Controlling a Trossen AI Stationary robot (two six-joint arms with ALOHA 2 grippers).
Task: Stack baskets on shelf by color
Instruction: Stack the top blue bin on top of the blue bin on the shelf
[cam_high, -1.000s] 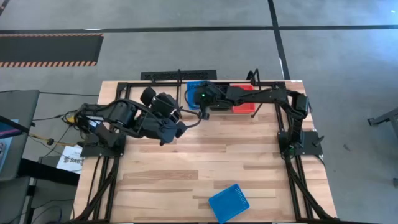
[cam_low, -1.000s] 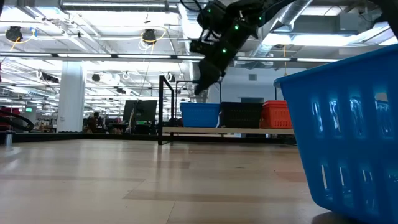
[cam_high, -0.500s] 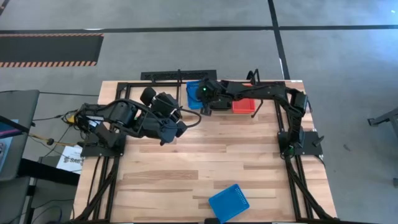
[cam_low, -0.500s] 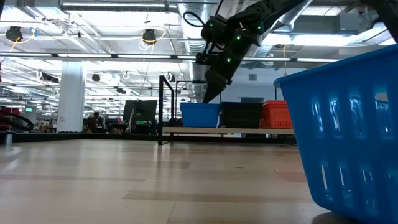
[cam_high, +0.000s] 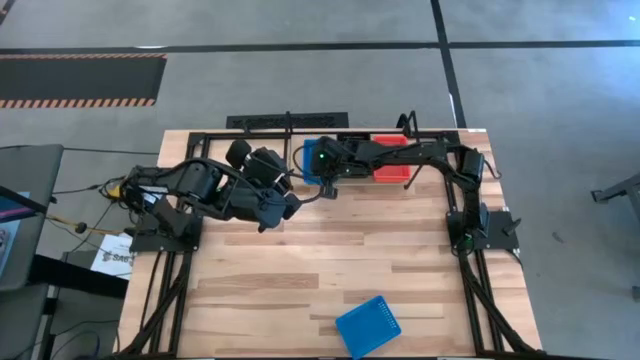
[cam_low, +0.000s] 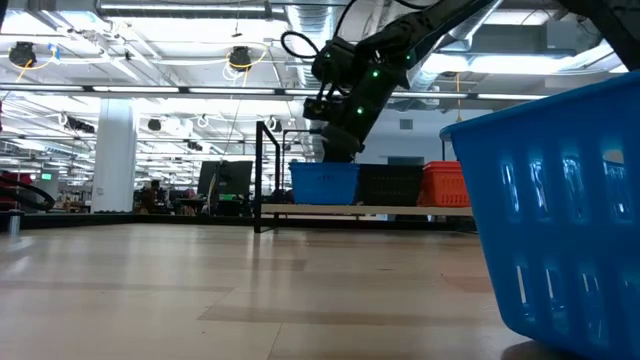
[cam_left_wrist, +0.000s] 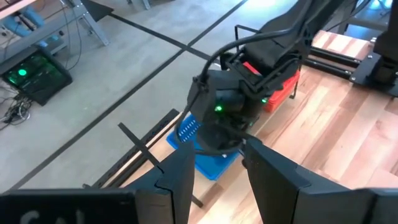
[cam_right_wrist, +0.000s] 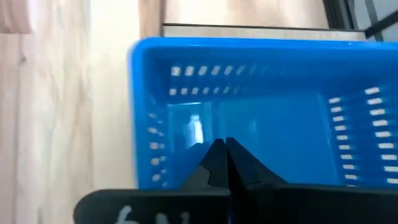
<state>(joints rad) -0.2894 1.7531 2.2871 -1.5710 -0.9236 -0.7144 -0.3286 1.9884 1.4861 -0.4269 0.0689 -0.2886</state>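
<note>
Stacked by colour along the narrow light wooden shelf with thin black rod frame (cam_low: 300, 209) at the table's far edge: blue slotted plastic baskets (cam_low: 324, 183), black slotted baskets (cam_low: 390, 184), red-orange slotted baskets (cam_low: 444, 184), side by side; how many in each pile cannot be told. Judged nearly complete, with one more blue slotted plastic basket (cam_high: 368, 325) loose at the near edge of the plank tabletop (cam_high: 300, 270), well apart from the shelf and not yet stacked. Topmost blue basket on the shelf empty inside; contents of the others hidden. Poised directly over that blue pile, right gripper (cam_right_wrist: 222, 149) with fingers pressed together, holding nothing. Parked left of the shelf, left gripper (cam_left_wrist: 217, 171) partly open and empty.
</note>
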